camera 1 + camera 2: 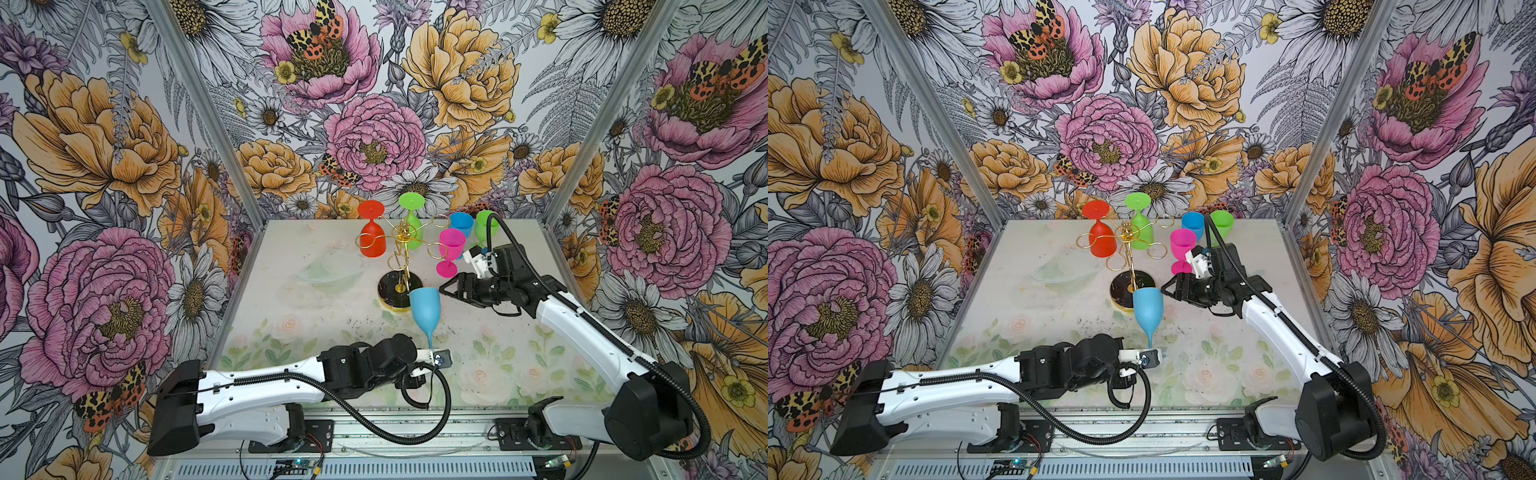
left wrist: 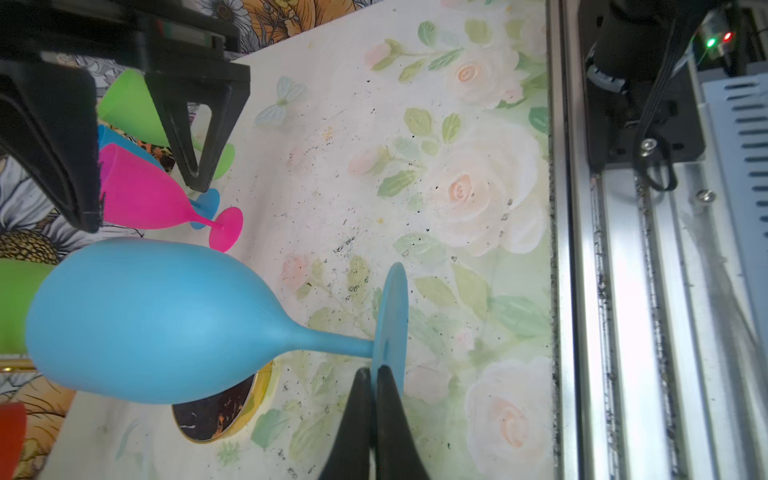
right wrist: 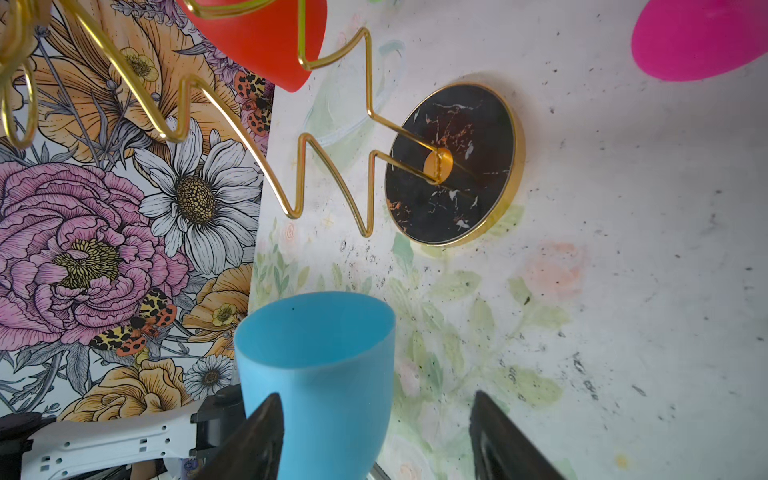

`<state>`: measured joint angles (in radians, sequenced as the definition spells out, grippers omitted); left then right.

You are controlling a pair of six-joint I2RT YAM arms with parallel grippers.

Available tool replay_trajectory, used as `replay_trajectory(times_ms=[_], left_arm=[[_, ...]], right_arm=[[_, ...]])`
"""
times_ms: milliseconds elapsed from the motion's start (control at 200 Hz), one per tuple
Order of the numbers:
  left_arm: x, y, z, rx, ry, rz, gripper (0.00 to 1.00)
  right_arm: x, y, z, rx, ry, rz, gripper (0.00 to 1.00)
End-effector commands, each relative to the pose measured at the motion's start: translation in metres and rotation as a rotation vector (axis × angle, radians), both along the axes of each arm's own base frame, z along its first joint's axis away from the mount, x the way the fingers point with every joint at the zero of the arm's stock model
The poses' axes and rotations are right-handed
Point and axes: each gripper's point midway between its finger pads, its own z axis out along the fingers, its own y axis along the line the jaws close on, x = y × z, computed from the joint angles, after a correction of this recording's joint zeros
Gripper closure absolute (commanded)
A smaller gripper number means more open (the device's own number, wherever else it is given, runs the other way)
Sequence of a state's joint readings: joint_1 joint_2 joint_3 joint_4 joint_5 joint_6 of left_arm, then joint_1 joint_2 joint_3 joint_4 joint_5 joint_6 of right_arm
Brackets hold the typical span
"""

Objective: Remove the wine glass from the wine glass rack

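Sky-blue plastic wine glass (image 1: 424, 307): foot lost behind the white wrist camera mount (image 1: 432, 355) in a top view, and its bowl's cut off at the right wrist view's edge.

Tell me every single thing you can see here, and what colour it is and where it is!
rack: 1, gold wire with black base, middle of the table
red glass: 1, red, hanging upside down on the rack
green glass: 2, green, one hanging upside down on the rack, one standing at the back right
pink glass: 1, pink, standing right of the rack
blue glass: 2, blue, one standing behind the pink glass, one held upright in front of the rack's base
table: 1, pale floral
walls: 3, flowery, around the table
left gripper: 1, black, shut on the held blue glass's foot
right gripper: 1, black, open, close beside that glass's bowl
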<state>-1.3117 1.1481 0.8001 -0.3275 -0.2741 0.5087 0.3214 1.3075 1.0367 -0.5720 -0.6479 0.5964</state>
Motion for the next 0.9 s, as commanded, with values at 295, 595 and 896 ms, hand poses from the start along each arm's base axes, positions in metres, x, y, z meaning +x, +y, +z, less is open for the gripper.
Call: replay_trajectory(times_ms=[295, 595, 896], left_arm=[[0.02, 0.01, -0.006, 0.229, -0.456, -0.043, 1.0], [0.022, 0.016, -0.014, 0.234, -0.456, -0.012, 1.0], [0.023, 0.02, -0.02, 0.268, -0.468, -0.016, 1.0]], right_arm=[[0.009, 0.003, 0.017, -0.004, -0.024, 0.023, 0.29], [0.02, -0.009, 0.03, -0.027, -0.063, -0.032, 0.29], [0.024, -0.006, 0.036, -0.013, -0.069, -0.02, 0.29]])
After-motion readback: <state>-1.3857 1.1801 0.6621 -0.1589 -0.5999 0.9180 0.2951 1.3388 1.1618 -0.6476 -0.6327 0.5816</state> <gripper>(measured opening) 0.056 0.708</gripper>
